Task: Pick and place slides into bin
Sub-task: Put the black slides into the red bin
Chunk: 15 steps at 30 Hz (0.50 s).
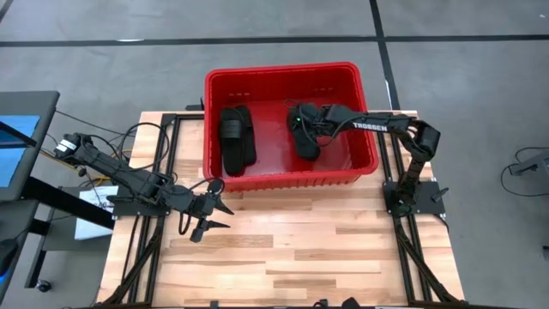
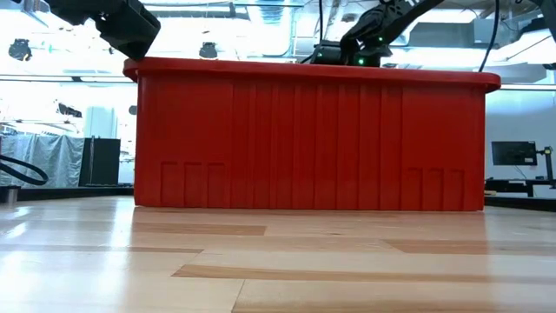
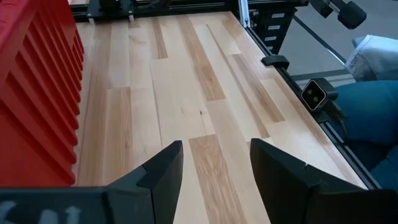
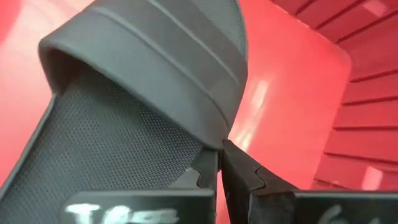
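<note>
- Two slide positions visible from the high view: one pair of slides (image 1: 237,138) lying side by side in the bin's left half, and another slide (image 1: 304,130) in the right half under the right gripper (image 1: 310,121). No sandals seen on the bare boards. Red bin (image 1: 283,70) parked at the table's far edge, centred. Left gripper (image 1: 209,210) hovering just off the bin's near-left corner, fingers spread, carrying nothing.
- Low view: only the bin's ribbed near wall (image 2: 304,139) and rolled rim; contents hidden.
- Left wrist view: wooden tabletop (image 3: 186,93) past parted fingers (image 3: 163,171), bin wall alongside.
- Right wrist view: fingers (image 4: 242,171) pinched together on the edge of a slide's wide strap (image 4: 155,56), above the bin's red floor. Matte black, ribbed strap, dimpled footbed.
- Likely light, soft foam: flexible, not fragile, prone to swing. Best held at the strap edge, as now.
</note>
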Tool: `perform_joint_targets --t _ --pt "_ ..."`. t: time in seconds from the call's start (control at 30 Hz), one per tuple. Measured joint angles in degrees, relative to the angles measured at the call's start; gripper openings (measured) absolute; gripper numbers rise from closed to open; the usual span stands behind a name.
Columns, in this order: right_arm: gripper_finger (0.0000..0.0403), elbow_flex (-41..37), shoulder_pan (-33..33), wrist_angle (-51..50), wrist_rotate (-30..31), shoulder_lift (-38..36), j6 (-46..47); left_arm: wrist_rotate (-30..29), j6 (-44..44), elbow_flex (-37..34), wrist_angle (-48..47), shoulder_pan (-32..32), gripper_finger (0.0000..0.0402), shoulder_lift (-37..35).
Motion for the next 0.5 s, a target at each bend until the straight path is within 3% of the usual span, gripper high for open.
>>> perform_joint_targets --t 0.5 --pt "0.0000 8.2 -0.1 -6.0 3.0 0.2 -2.5 0.0 0.0 0.0 0.0 0.0 0.0178 0.0"
